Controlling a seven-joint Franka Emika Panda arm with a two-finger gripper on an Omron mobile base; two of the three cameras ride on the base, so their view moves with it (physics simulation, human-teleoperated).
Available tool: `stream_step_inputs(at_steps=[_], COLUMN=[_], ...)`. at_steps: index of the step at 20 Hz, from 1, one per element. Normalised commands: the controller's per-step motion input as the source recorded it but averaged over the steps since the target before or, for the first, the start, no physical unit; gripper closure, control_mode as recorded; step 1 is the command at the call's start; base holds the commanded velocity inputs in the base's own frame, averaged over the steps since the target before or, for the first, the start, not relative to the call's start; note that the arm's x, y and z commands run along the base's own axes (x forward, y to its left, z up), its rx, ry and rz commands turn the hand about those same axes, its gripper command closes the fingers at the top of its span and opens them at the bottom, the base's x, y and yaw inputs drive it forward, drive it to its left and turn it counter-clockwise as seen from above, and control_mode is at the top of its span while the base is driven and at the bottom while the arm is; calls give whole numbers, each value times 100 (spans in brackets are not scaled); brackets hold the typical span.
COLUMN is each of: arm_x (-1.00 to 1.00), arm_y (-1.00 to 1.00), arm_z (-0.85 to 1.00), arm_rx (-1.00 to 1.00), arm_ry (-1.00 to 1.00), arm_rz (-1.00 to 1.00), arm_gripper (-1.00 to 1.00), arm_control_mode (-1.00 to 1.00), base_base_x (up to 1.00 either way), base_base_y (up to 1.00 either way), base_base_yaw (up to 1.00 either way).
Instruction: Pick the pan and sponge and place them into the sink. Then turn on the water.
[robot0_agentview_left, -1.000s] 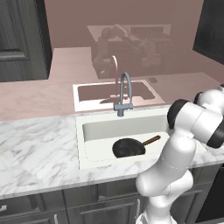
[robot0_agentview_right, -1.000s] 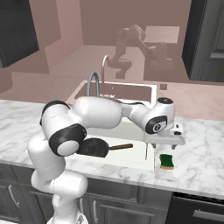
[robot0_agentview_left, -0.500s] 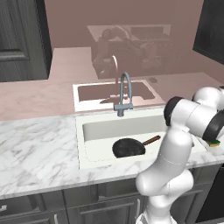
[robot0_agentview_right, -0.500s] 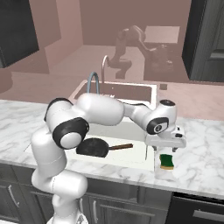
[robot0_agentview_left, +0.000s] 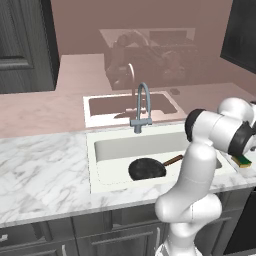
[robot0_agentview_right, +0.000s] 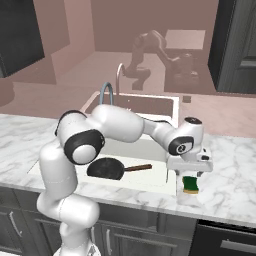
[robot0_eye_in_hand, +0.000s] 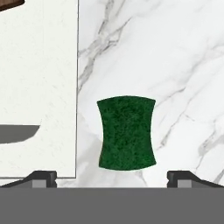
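The black pan (robot0_agentview_left: 147, 169) (robot0_agentview_right: 106, 168) lies in the white sink (robot0_agentview_left: 150, 145) (robot0_agentview_right: 150, 179), its brown handle pointing right. The sponge (robot0_agentview_right: 190, 184) (robot0_agentview_left: 244, 161) rests on the marble counter just right of the sink's rim, green side up in the hand view (robot0_eye_in_hand: 127, 133). My gripper (robot0_agentview_right: 184, 176) (robot0_eye_in_hand: 111, 178) hangs straight above the sponge, open, a finger on each side of it and nothing between the tips. The sponge sits slightly right of centre between the fingers. In the hand view the sink (robot0_eye_in_hand: 39, 87) lies to the left.
A grey gooseneck faucet (robot0_agentview_left: 142, 105) (robot0_agentview_right: 106, 92) stands behind the basin with no water running. The pink backsplash mirrors the sink and arm. Marble counter (robot0_agentview_left: 45, 175) (robot0_agentview_right: 230, 180) stretches both sides; dark cabinets hang above.
The hand has come down a little closer over the sponge, fingers still spread. The pan has not moved.
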Motion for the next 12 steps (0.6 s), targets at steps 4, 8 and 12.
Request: stream_step_inputs(at_steps=[4,8,12], arm_x=[0,1,0], arm_y=[-3,-2,-3], arm_z=[-14,-15,-15], arm_rx=[3,2,2], arm_ry=[3,3,3], arm_rz=[3,3,3], arm_gripper=[-100,-100,-100], arm_control_mode=[-100,-100,-100], base_base_x=[0,0,0], base_base_y=[0,0,0], base_base_yaw=[0,0,0])
